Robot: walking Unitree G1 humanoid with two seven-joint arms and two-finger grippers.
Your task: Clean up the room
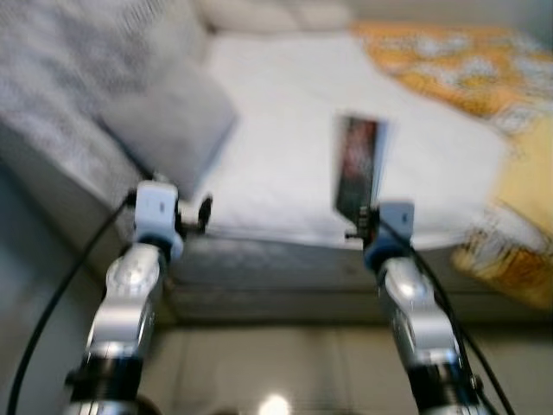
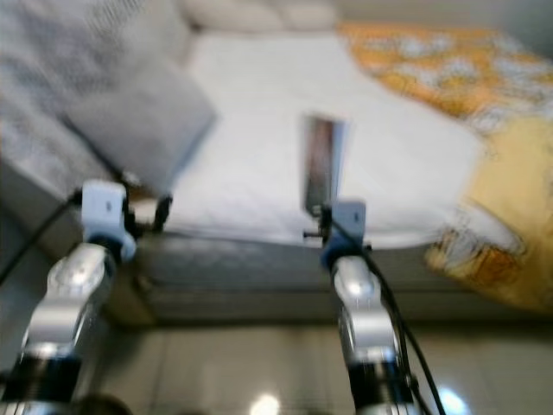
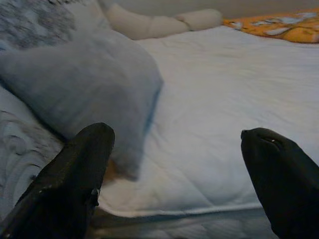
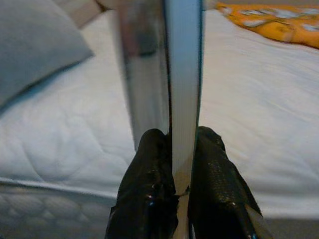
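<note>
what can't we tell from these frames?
- Book cover: text and picture unreadable, eye views blurred; the right wrist view sees it edge-on, top cut off.
- Right gripper: inner sides of the fingertips hidden against the book.
- Under the grey pillow: hidden by the pillow itself.
- Orange blanket: pattern smeared, cut off at the eye views' right edge.
- Left gripper: open above the mattress edge, height unclear.

Both silver arms reach forward and a little upward, side by side and well apart, each with a black cable along it. The left tool [image 3: 177, 164] has its two black fingers [image 3: 75, 184] spread wide with nothing between them. The right tool [image 4: 183, 164] has its fingers [image 4: 149, 184] pressed together from both sides on a thin flat book [image 1: 359, 166], which stands upright above the wrist. The left wrist [image 1: 157, 212] sits about as high as the right wrist [image 1: 393, 226].
</note>
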